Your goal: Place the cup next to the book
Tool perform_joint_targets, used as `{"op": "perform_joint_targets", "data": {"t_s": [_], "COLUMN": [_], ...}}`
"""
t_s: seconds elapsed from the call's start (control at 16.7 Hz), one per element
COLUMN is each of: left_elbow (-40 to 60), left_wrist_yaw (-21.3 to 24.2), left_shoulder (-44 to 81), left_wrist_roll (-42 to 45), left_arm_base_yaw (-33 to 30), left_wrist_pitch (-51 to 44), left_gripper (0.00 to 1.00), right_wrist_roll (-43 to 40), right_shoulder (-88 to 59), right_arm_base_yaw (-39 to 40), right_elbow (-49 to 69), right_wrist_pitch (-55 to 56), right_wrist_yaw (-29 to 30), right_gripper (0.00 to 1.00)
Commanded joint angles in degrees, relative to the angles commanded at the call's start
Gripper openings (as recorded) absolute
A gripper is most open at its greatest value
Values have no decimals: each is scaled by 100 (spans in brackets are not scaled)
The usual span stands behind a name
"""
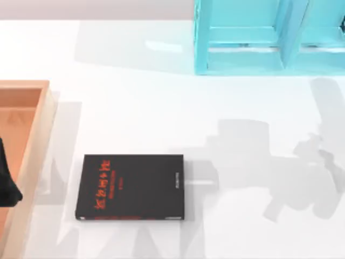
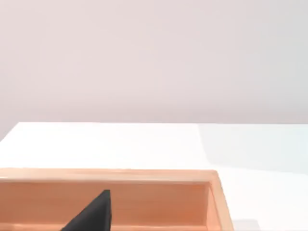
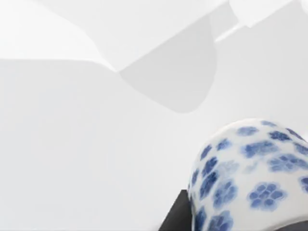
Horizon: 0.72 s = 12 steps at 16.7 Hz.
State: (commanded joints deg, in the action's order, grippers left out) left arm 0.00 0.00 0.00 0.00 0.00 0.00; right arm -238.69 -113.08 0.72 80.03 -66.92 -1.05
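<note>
On the counter, top view: the book (image 1: 130, 186) is seen lying flat toward the near left, cover up, with bare counter (image 1: 161, 108) to its right, presumably where the cup is to be set down.
Top view, left edge: a wooden tray (image 1: 33, 140) is placed beside the book; a dark part of the left hand (image 1: 6, 186) is seen over it, apparently parked out of the way.
Top view, far side: a turquoise shelf unit (image 1: 242, 38) is stood at the counter's back.
Left wrist view: the tray's inner wall is shown, with a dark finger (image 2: 94, 214) above it; whether the left hand is released or clenched cannot be told.
Right wrist view: the cup (image 3: 250, 178) is seen close up against a dark finger (image 3: 175, 216) of the right hand, judged to be grasped and carried above the counter.
</note>
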Motion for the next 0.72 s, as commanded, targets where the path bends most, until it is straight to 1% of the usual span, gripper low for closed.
{"op": "perform_joint_targets", "data": {"t_s": [0.24,0.42,0.6,0.72], "left_elbow": [0,0,0,0], "left_wrist_yaw": [0,0,0,0], "left_shoulder": [0,0,0,0], "left_wrist_roll": [0,0,0,0], "left_arm_base_yaw": [0,0,0,0], "left_wrist_pitch": [0,0,0,0], "left_gripper": [100,100,100,100], "right_wrist_roll": [-3074,-5018,-6490,-7195], "right_shoulder": [-288,-406,-456,-460], "right_arm_base_yaw": [1340,2251,3000,3397], "right_elbow": [528,1025,1530,1829], "right_wrist_pitch": [-328,-523,-666,-736], "right_wrist_yaw": [-151,-189,-137,-69], "right_gripper": [0,0,0,0]}}
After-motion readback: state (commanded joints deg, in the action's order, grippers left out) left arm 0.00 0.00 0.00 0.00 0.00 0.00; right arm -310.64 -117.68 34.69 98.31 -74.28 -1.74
